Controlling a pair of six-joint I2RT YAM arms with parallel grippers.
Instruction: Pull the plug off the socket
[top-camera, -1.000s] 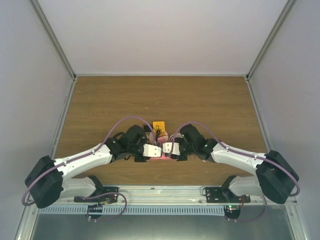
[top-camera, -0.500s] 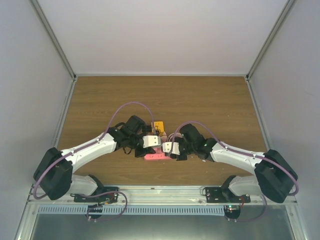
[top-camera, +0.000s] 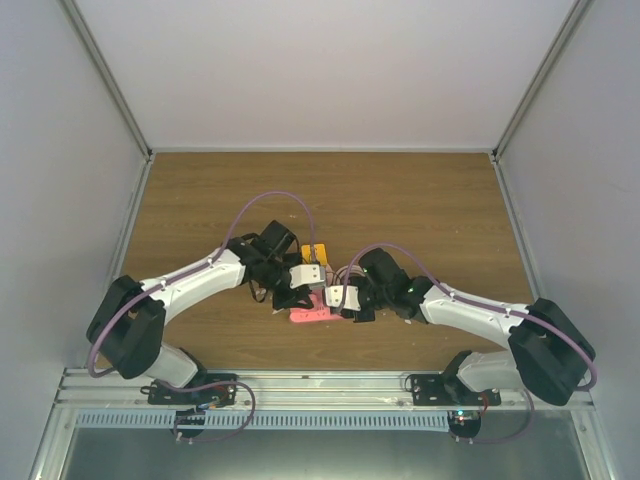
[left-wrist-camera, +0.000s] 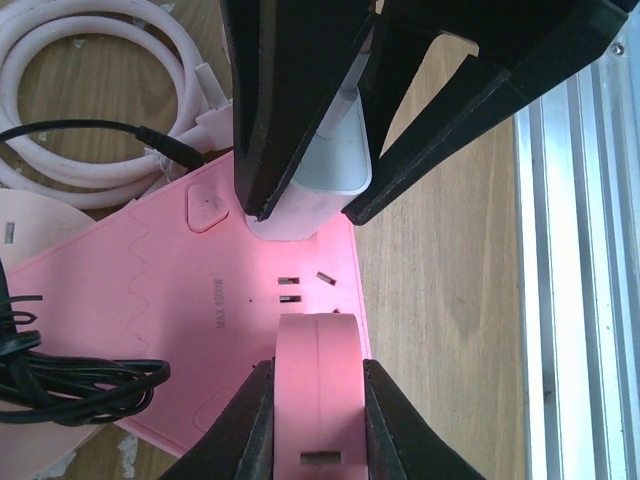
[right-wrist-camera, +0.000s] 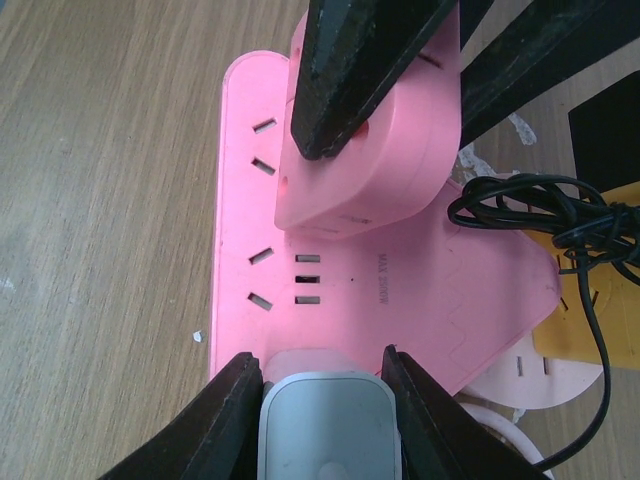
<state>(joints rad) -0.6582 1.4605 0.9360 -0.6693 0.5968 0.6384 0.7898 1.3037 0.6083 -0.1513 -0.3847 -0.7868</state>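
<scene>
A pink power-strip socket (top-camera: 308, 316) (left-wrist-camera: 150, 300) (right-wrist-camera: 420, 290) lies flat on the wooden table between the two arms. My left gripper (top-camera: 312, 285) (left-wrist-camera: 317, 368) is shut on a pink plug (left-wrist-camera: 317, 410) (right-wrist-camera: 385, 170) that stands on the strip's face. My right gripper (top-camera: 332, 300) (right-wrist-camera: 322, 362) is shut on a white-and-grey plug (right-wrist-camera: 325, 430) (left-wrist-camera: 330, 150) that sits at the strip's other end. Both plugs appear to touch the strip. Their pins are hidden.
A coiled white cable (left-wrist-camera: 90, 100) and a bundle of thin black cable (left-wrist-camera: 70, 380) (right-wrist-camera: 540, 230) lie against the strip. A yellow block (top-camera: 317, 250) (right-wrist-camera: 590, 320) sits just beyond it. The aluminium rail (left-wrist-camera: 570, 300) runs along the table's near edge.
The left arm has swung further from the near edge, and its gripper has shifted slightly toward the far side. More of the pink strip now shows below it. The right arm has stayed put.
</scene>
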